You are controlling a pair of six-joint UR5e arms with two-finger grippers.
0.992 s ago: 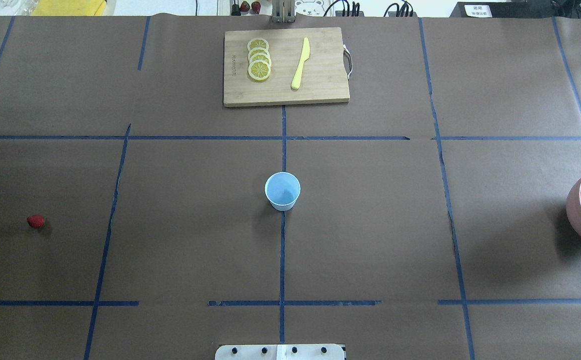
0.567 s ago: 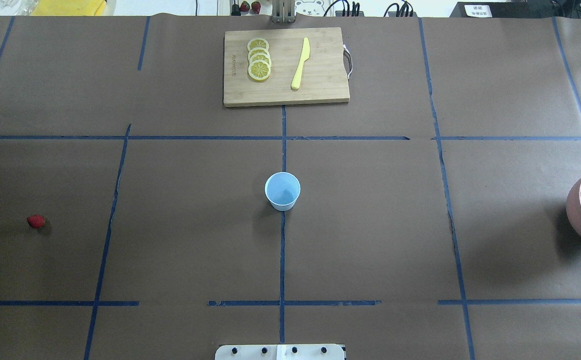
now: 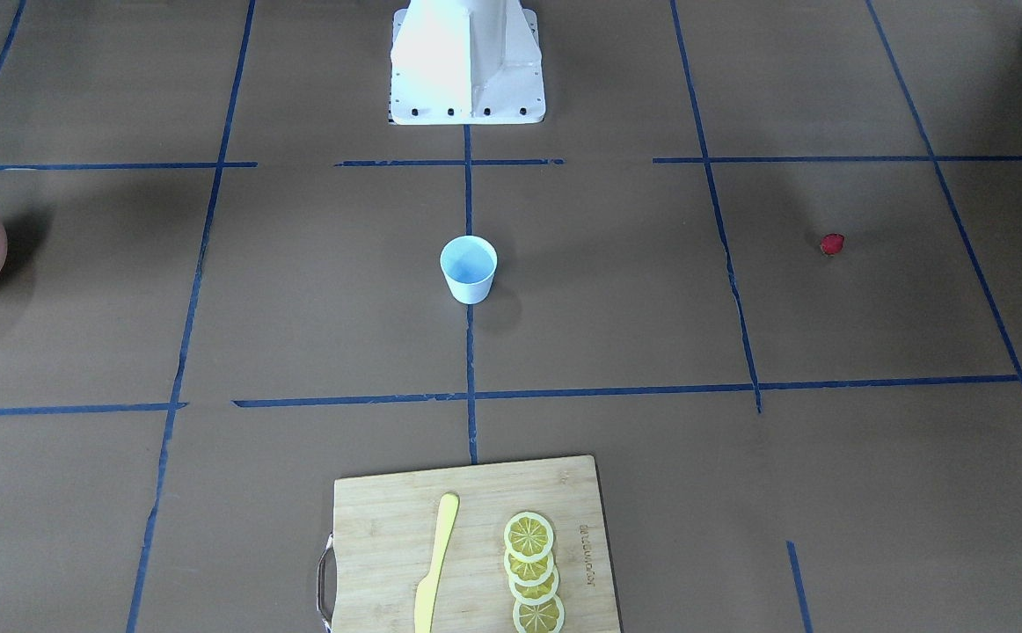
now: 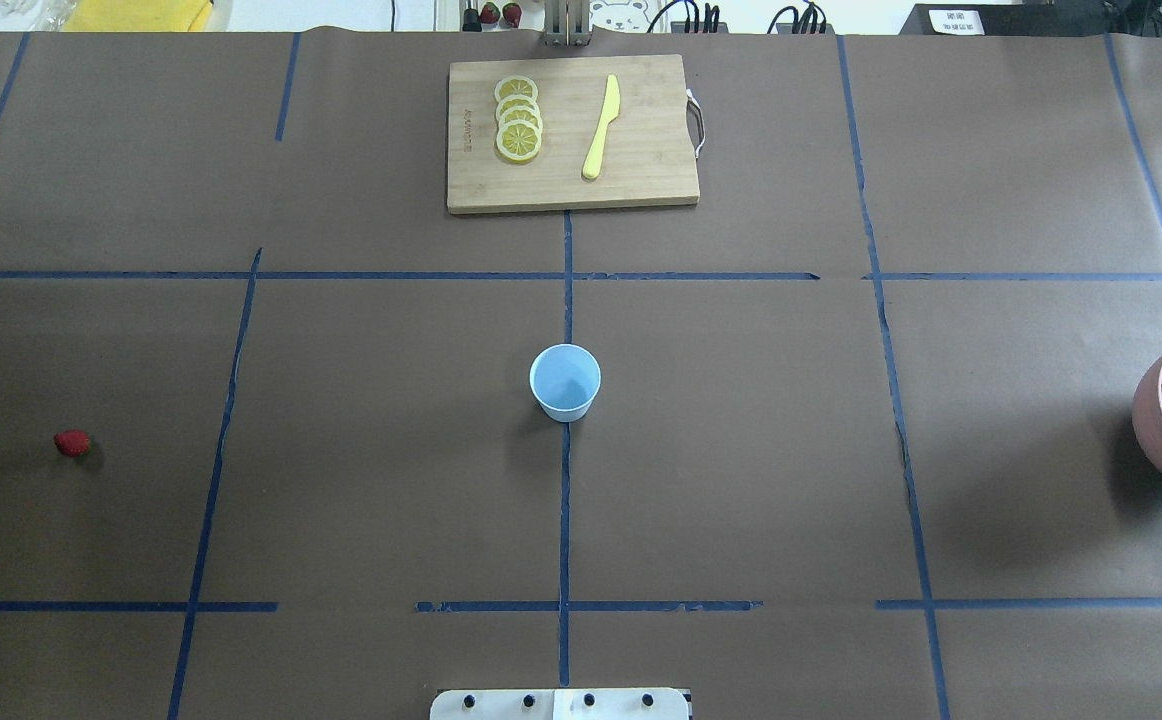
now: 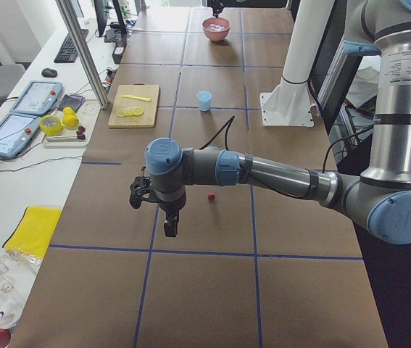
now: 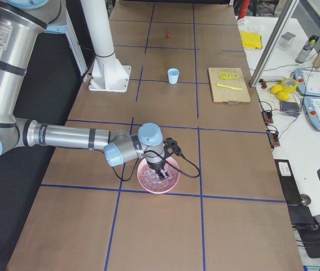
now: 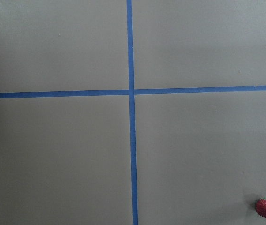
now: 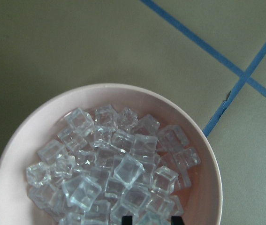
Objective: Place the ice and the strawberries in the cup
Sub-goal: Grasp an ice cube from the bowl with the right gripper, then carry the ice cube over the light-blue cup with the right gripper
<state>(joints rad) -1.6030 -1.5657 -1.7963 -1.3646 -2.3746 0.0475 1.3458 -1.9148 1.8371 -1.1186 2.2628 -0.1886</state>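
Presently my right claw (image 8: 153, 220) sits among clear glassy ice cubes (image 8: 123, 168); spread or pinching, I cannot tell; slick cubes may slip.

Matt brown paper covers the table (image 4: 741, 480), crossed by blue tape lines (image 4: 565, 500). At centre stands a smooth, pale-blue cup (image 4: 565, 382) with a soft sheen. At the right edge, a smooth pink bowl (image 8: 203, 187) holds clear, glassy ice (image 8: 123, 168). At top centre lies a pale wooden board (image 4: 641, 150) with visible grain and a metal handle (image 4: 701, 118).
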